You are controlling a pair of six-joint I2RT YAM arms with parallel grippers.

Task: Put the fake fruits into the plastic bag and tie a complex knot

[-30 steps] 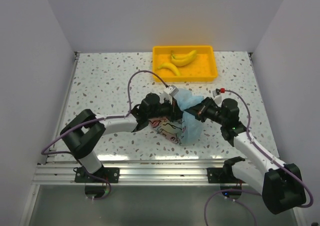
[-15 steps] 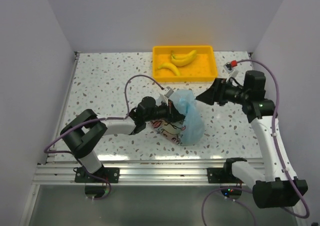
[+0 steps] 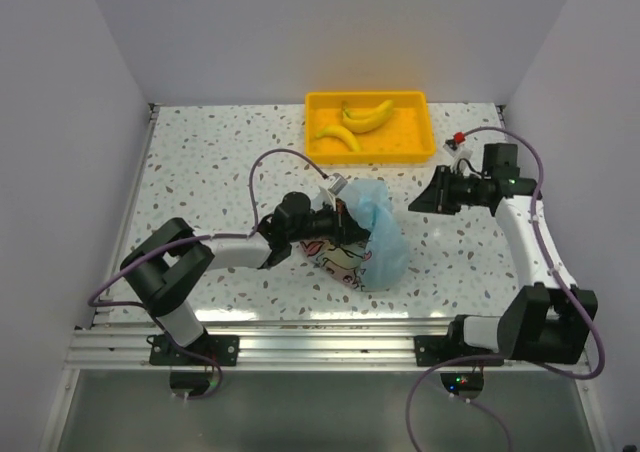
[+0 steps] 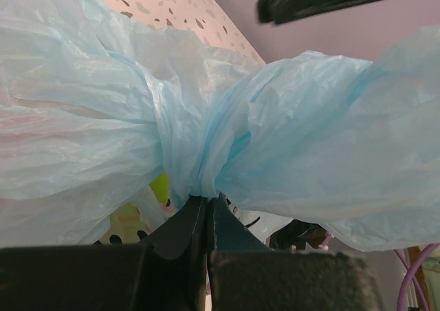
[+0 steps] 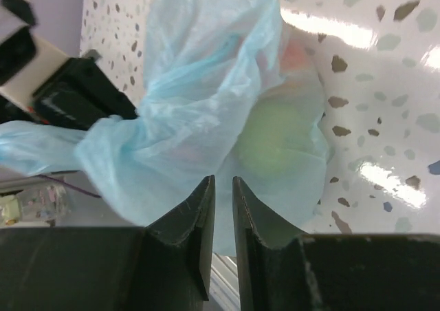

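The plastic bag (image 3: 380, 244) lies at the middle of the table, its light-blue film bulging over fake fruits (image 5: 275, 142) that show only as green and reddish shapes through it. The printed side faces the near-left. Its long axis runs from the swollen body at the near side up to a gathered neck at the far-left end. That neck is pinched in the clenched left gripper (image 4: 206, 199), whose arm stretches low across the table from the near-left base, elbow close to the surface. The right gripper (image 5: 223, 180) hangs apart from the bag on its right, tips aimed back at it, jaws parted by a narrow slit and grasping nothing; its arm rises steeply from the near-right base and bends inward. Beyond, a yellow tray (image 3: 370, 157) holds 3 bananas (image 3: 368, 115). The white speckled table (image 3: 200, 162) is enclosed by plain pale walls on 3 sides.
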